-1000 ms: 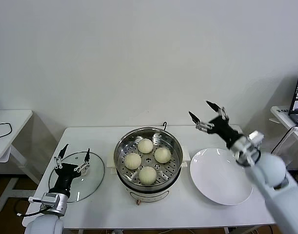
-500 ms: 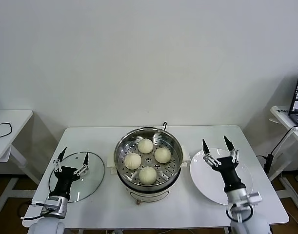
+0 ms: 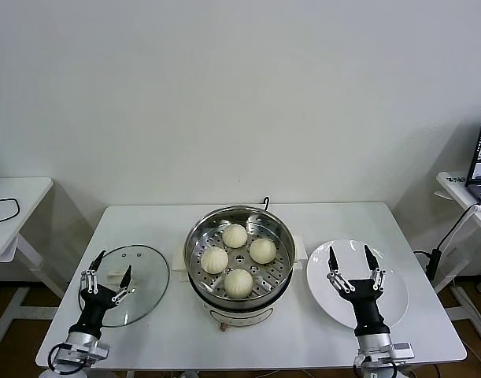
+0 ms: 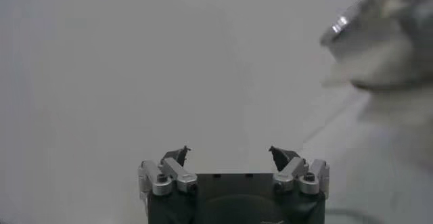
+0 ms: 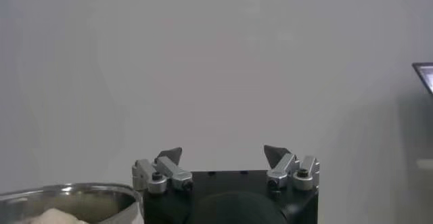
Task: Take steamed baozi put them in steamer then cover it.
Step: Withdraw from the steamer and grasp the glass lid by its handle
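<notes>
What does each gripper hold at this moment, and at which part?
Nothing. The left gripper is open over the cover; the right gripper is open over the white plate.

Head cam: high, looks fwd/down over whole table (image 3: 161,331). Wrist cams: low near table level, face back wall (image 5: 223,63). Steamer (image 3: 240,256) shared w/ L wrist (image 4: 379,29) & R wrist (image 5: 64,202), close, at frame edge.
</notes>
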Tool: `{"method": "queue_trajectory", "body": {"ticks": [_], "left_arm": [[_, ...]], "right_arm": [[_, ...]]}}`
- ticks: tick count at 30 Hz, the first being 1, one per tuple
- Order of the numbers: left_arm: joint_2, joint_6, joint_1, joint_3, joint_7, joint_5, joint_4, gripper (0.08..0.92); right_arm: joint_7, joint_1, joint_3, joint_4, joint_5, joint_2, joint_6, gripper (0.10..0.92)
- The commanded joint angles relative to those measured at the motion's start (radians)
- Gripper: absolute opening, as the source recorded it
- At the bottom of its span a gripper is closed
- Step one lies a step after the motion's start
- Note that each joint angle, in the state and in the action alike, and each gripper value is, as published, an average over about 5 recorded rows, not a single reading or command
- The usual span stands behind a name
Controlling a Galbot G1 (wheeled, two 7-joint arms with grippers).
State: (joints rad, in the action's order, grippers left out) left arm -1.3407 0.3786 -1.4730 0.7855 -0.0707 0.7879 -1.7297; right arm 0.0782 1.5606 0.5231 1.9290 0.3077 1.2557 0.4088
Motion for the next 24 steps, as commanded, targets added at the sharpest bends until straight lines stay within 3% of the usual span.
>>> {"method": "queue_trajectory", "body": {"ticks": [1,24], "left_arm": [[0.043,0.158,0.04,0.044,-0.243,0.639,0.233,0.823],[0.081,0.089,0.206,0.02,-0.267,0.688,0.373,0.823]], "right_arm": [[0.014,0.016,-0.003,-0.038,-0.024,0.042,0.03,0.823],[0.004,0.009,-0.003,-0.058,-0.036,0.05,0.03,0.823]]}}
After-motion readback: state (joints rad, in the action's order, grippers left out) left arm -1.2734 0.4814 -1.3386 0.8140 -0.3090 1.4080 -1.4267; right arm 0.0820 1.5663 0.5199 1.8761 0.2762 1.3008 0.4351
